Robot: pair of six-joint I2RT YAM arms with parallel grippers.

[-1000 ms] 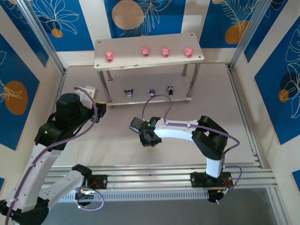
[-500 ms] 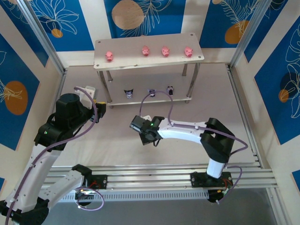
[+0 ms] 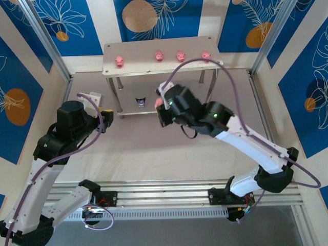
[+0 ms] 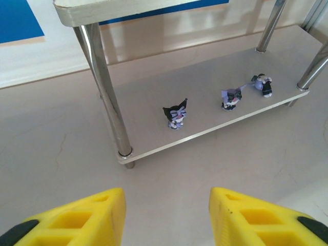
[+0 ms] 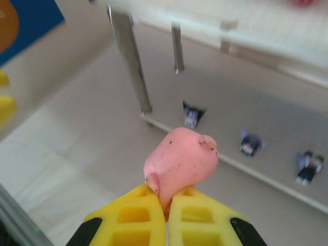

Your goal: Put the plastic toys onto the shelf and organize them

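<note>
Plastic toys were mostly up on the shelf (image 3: 138, 65) at this point. Four pink pigs (image 3: 159, 55) sat in a row on the top board, one off toward the left end and three spaced along the right half.

Three dark figurines (image 4: 176, 114) with pale faces were on the lower board. The one with pointy ears stood nearest the left front leg (image 4: 107, 97), and the other two sat close together further right. The far-right one looked tipped over to me, but it's too small to be sure.

Your right gripper (image 5: 166, 202) had its yellow fingers pinched together on a fifth pink pig (image 5: 180, 161). It was a glossy little blob with a snout and a few dark specks, sticking up out of the fingertips. From overhead it hung just in front of the middle of the shelf.

Your left gripper (image 4: 166, 205) sat over the table (image 3: 154, 154) off the shelf's left front corner. Its fingers were apart with nothing between them, and it was pointed at the lower board.
</note>
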